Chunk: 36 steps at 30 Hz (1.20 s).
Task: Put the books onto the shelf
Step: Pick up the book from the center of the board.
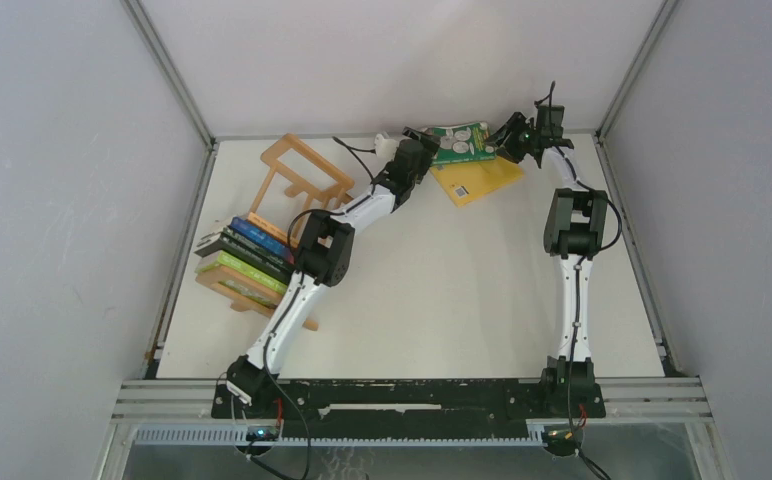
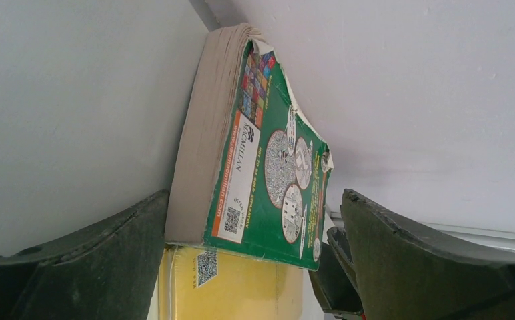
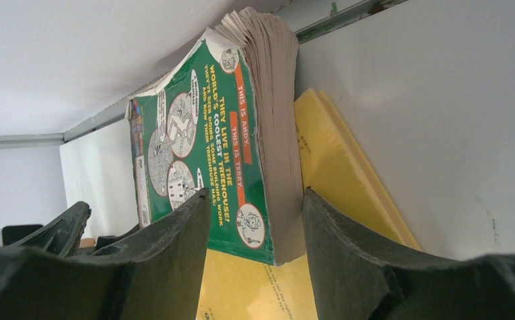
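Right gripper (image 3: 255, 200) jaws part-way apart around the thick green paperback with white circles (image 3: 198, 143), over a plain yellow book (image 1: 484, 180) at the white table's (image 1: 442, 290) far edge; left gripper (image 2: 255, 195) spread fully around its opposite end, not clamping; light-wood slatted shelf (image 1: 300, 168) near left edge.

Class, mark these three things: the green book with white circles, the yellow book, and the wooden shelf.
green book (image 3: 195, 153): right wrist view, on its printed cover.
yellow book (image 2: 241, 287): left wrist view, on its flat cover.
wooden shelf (image 1: 322, 158): top view, on a slat of its far end frame.
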Motion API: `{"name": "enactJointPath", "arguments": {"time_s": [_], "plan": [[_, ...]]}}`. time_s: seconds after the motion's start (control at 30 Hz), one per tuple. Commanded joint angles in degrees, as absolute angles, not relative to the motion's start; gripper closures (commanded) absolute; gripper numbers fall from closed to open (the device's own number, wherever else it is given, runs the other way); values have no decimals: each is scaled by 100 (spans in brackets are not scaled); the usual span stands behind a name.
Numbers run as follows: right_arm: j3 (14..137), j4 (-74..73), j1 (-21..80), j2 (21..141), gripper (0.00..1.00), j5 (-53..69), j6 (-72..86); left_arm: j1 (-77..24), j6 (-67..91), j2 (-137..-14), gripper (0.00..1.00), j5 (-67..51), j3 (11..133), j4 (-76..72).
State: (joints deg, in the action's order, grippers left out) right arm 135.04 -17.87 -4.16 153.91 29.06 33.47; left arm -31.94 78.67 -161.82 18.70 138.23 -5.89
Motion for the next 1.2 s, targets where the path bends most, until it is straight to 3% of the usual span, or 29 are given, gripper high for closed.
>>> {"name": "enactJointPath", "arguments": {"time_s": [0.0,0.4,0.53,1.17], "plan": [[13768,-2141,-403,15575,40,3378,3373,-3061,7929,-16312,1,1665,14230,-858],[13720,-2314,-325,15631,40,3767,3467,-2953,8244,-16387,8,1257,14127,-915],[13720,-2312,-333,15614,40,3779,3478,-2949,8323,-16411,17,1257,14133,-981],[13251,-2259,-483,15179,40,3807,3460,-3078,8382,-16112,90,1366,13942,-1181]]}}
